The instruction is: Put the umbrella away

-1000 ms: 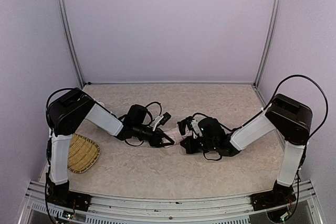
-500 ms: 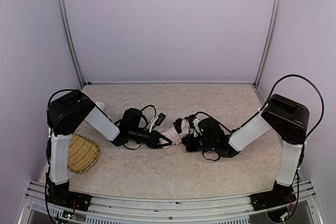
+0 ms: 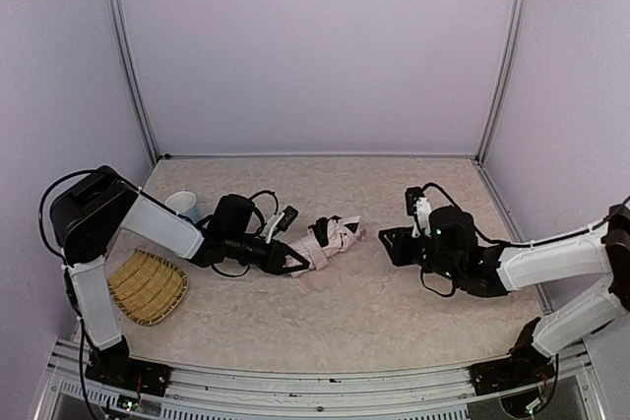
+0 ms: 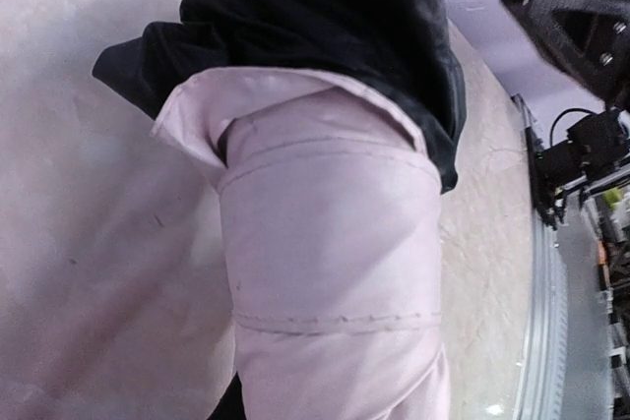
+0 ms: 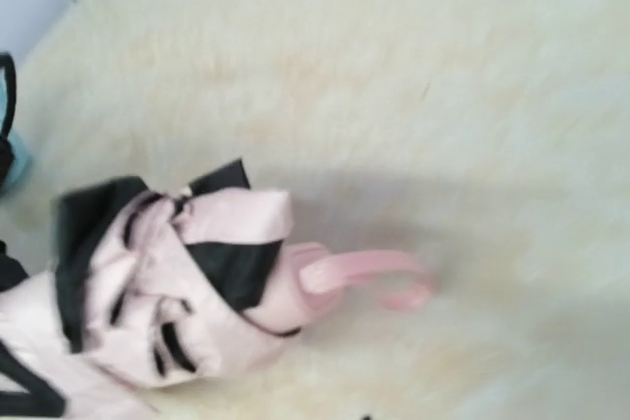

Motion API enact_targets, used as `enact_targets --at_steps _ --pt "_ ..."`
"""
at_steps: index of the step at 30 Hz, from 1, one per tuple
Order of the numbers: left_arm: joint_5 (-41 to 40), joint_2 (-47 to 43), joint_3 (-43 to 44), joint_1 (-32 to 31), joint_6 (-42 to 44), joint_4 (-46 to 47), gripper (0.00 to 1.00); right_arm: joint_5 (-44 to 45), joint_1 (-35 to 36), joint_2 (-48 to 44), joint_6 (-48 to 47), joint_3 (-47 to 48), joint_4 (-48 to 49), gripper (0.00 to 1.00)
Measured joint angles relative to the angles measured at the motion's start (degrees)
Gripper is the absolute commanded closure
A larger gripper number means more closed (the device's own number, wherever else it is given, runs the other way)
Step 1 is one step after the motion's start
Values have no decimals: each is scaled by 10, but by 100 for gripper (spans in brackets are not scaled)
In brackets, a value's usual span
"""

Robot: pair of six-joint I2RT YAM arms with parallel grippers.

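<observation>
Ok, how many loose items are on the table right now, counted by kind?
umbrella: 1
woven basket: 1
cup: 1 (partly hidden)
Total: 3

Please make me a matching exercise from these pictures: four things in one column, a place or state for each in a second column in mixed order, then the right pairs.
1. umbrella
2. woven basket
3. right claw
4. wrist strap

A. near left corner, beside the left arm
B. pink loop lying loose
C. folded, at the left claw
D. right of the umbrella, apart from it

Pairs: 1-C, 2-A, 3-D, 4-B
</observation>
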Motion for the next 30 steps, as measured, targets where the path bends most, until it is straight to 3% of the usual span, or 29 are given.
enact_targets --at_steps 8,12,14,16,17,23,26,30 --pt "-169 -41 60 -70 195 -165 99 -3 -70 -247 -69 -1 -184 79" --pt "-262 -44 63 -156 327 -205 77 -9 -85 -312 -107 28 -268 79" --pt "-307 -44 58 -210 397 -207 38 -25 -87 -323 -128 48 -296 76" --pt "-344 -43 46 -258 463 -190 8 -52 -87 -318 -147 66 -318 73" --pt "-360 -43 38 -274 485 -177 2 -74 -87 -307 -160 79 -333 71" --pt "-429 -63 10 -258 549 -135 1 -205 -83 -193 -217 158 -409 56" --pt "-441 -129 -42 -237 548 -132 1 -260 -59 -137 -244 177 -429 43" --pt "-430 -236 -117 -218 517 -114 1 -313 16 -64 -271 193 -453 35"
